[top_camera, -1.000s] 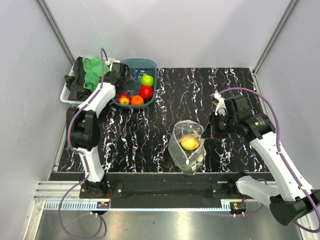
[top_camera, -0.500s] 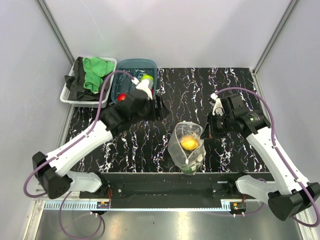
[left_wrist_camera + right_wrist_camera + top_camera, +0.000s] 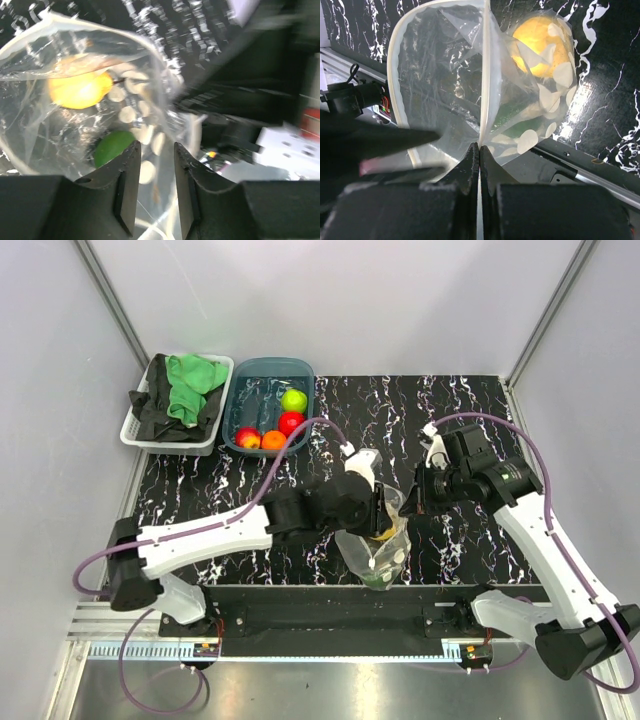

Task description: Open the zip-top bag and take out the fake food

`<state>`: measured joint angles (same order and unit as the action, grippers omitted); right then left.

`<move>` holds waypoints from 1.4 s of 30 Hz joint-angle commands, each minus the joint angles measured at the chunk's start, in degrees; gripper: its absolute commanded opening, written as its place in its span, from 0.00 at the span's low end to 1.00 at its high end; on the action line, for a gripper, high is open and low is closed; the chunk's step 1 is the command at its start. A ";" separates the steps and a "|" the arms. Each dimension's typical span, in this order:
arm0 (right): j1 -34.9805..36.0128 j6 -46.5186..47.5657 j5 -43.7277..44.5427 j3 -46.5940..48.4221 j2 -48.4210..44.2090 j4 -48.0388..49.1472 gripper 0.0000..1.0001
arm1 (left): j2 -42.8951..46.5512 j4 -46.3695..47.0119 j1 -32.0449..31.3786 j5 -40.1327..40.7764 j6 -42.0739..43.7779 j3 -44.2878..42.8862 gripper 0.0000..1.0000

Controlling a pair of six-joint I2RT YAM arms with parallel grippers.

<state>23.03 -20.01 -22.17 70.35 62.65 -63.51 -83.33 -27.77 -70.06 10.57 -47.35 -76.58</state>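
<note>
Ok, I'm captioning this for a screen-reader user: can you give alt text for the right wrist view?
The right gripper pinches the rim of the open zip-top bag, its jaws closed on the plastic. Inside lie a yellow fruit and a green fruit, over the black marbled table.

Brightly and evenly lit from overhead in the top view; sharp edge to edge; only soft, faint shadows beneath the arms; mild sheen on the metal rail at the bottom. Badly smeared by motion in the left wrist view, worst across the right half; blown out to white at the upper right; overexposed on the yellow fake food. Crisper in the right wrist view; sparkling with white glints on the zip-top bag and the glossy table; dark and out of focus on the right gripper; blurred at lower left.
</note>
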 commanded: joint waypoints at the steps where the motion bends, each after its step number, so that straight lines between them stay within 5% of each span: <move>1: -0.26 -1.61 -1.12 2.60 -2.53 -1.18 0.00 | -3.41 -0.97 0.19 3.14 -1.25 -3.58 0.34; 11: -0.35 -8.11 -3.76 0.49 -3.24 1.72 0.00 | -13.43 -1.24 4.40 -1.60 0.59 -6.39 0.28; 20: -0.26 -12.59 -9.25 -0.73 -2.89 5.40 0.00 | -15.73 -0.18 5.46 2.78 2.00 -2.53 0.26; 29: -0.26 -20.15 -25.02 -1.53 0.01 20.69 0.00 | -7.38 -0.44 6.96 9.38 4.81 3.88 0.31; 42: -2.20 -17.26 -23.09 -7.06 1.60 20.79 0.00 | -11.94 3.51 9.86 2.45 14.04 4.68 0.45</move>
<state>22.17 -38.65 -45.06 64.23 65.36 -43.16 -91.79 -28.29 -60.29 16.80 -38.48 -70.70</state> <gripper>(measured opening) 0.009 0.438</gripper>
